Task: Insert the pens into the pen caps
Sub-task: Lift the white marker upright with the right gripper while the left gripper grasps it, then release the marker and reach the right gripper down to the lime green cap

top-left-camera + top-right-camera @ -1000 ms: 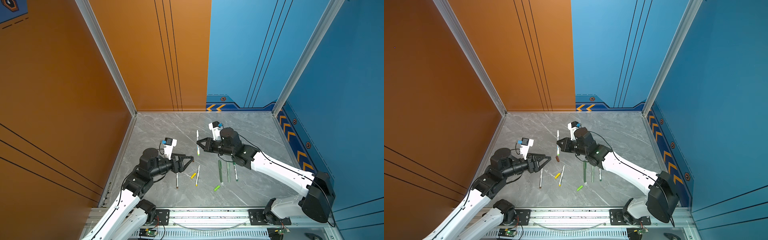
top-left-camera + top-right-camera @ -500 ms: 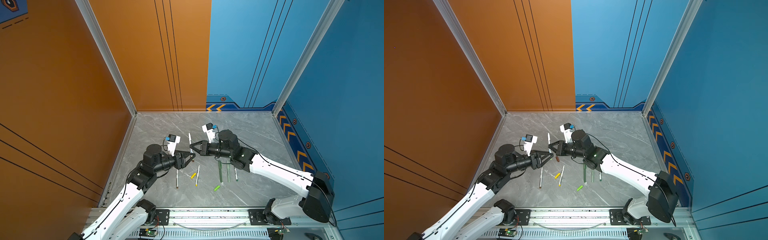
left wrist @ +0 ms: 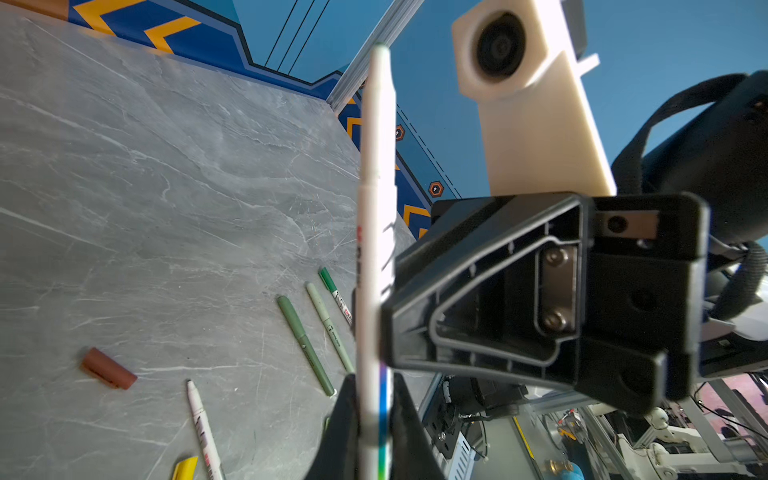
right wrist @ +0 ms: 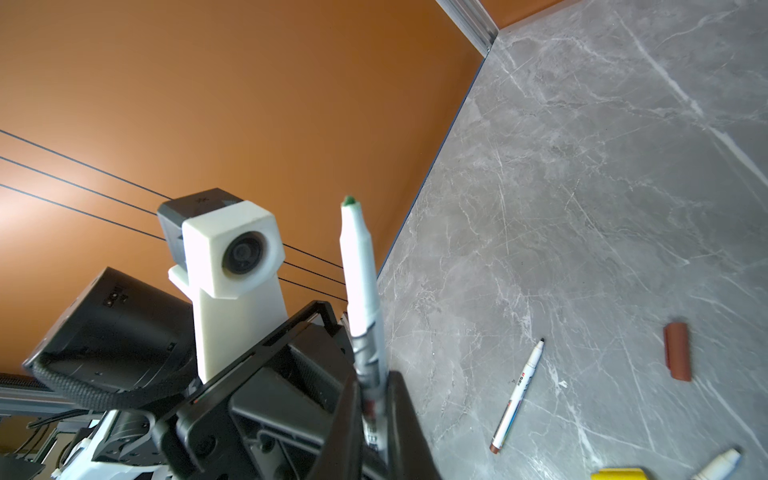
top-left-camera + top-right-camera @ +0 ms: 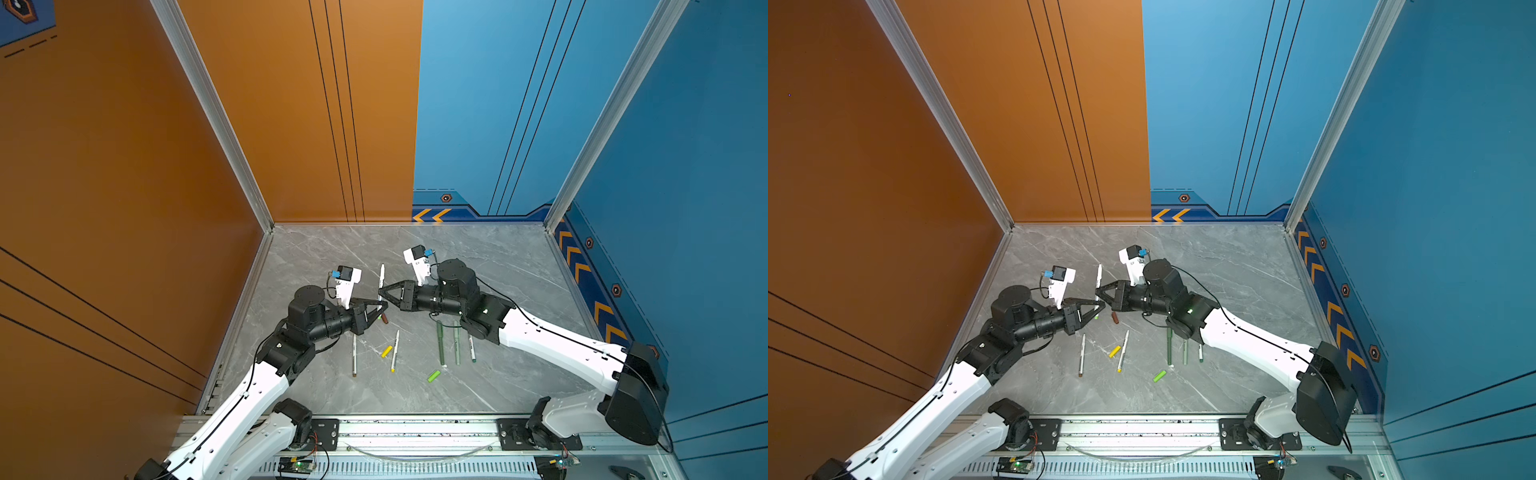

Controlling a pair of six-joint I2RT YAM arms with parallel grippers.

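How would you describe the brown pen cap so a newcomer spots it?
On the grey marble table, find the white pen held aloft. The brown cap lies flat close by, a short stub. Colour sets it apart from the yellow cap and lime cap.

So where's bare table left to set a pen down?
Bare: the table strip along the back wall, and the front edge beyond the lime cap. Crowded: the middle, where the left gripper and right gripper share a white pen above scattered pens and caps.
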